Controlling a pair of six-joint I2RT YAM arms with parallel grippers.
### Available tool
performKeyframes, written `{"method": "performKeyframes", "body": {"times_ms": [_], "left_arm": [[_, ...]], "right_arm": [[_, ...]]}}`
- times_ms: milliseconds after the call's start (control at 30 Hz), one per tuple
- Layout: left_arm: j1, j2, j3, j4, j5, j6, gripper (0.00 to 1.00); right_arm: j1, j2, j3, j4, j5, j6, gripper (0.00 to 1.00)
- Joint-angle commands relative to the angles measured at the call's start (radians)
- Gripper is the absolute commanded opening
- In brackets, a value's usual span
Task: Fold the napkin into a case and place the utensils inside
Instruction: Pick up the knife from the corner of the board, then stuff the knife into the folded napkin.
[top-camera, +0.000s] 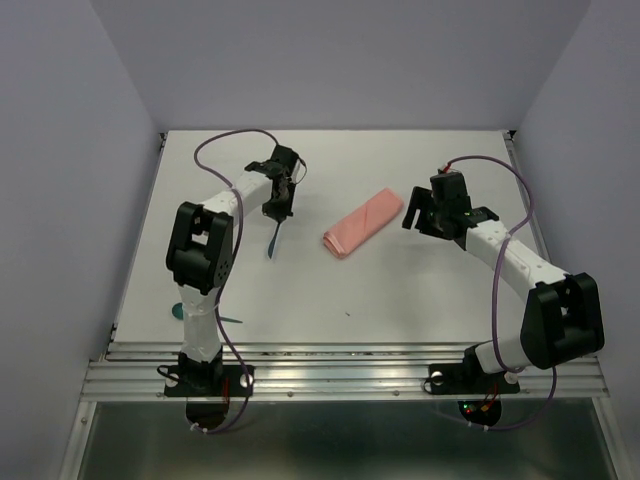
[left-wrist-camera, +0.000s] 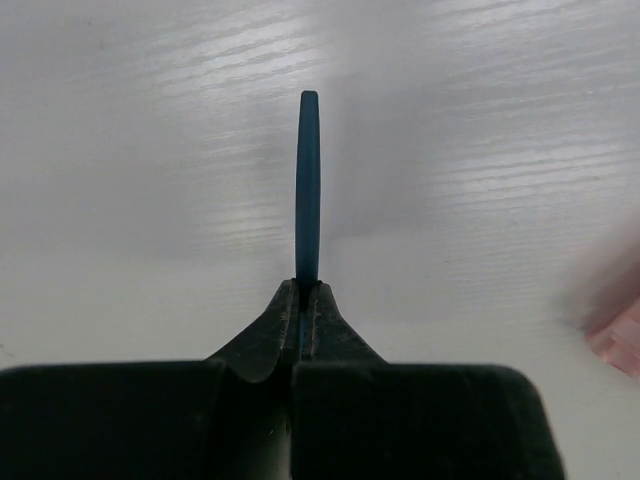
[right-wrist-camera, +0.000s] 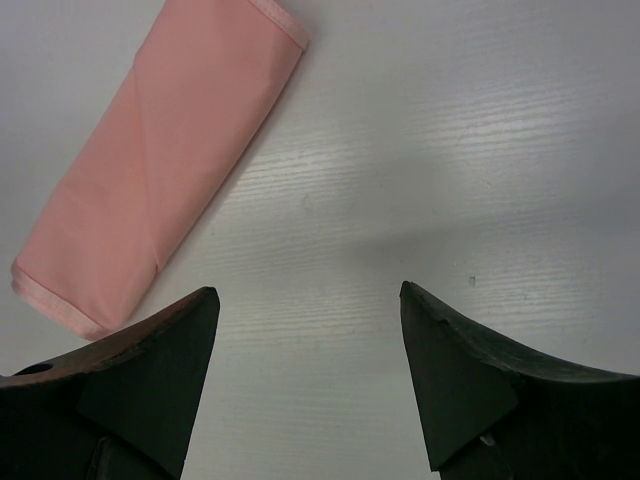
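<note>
Robot's left gripper (left-wrist-camera: 305, 292), clamping a teal utensil (left-wrist-camera: 307, 190) that is pointing straight out from its jaws, is hovering left of the pink case (top-camera: 363, 222) lying diagonally on the counter (top-camera: 400, 290), while the right gripper (right-wrist-camera: 310, 295) is hanging open-jawed beside the case's right end.

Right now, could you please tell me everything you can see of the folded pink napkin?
The napkin is thin, soft-looking salmon-pink cloth folded into a narrow layered rectangle. A diagonal fold edge crosses its top face, and stitched hems run along both short ends. It lies flat and askew on the white table, near its middle. No utensil shows in it. The right gripper stands open close beside one end, apparently not touching.
</note>
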Motion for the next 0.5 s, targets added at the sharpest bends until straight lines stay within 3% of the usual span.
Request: {"method": "performKeyframes", "body": {"times_ms": [0,467], "left_arm": [[-0.029,-0.069,0.059,-0.02,0.009,0.054,0.0],[-0.168,-0.08,0.162,0.037,0.17,0.252,0.0]], "right_arm": [[0.007,-0.01,0.038,0.005,0.008,0.001,0.78],[0.007,0.033,0.077,-0.036,-0.012,0.003,0.81]]}}
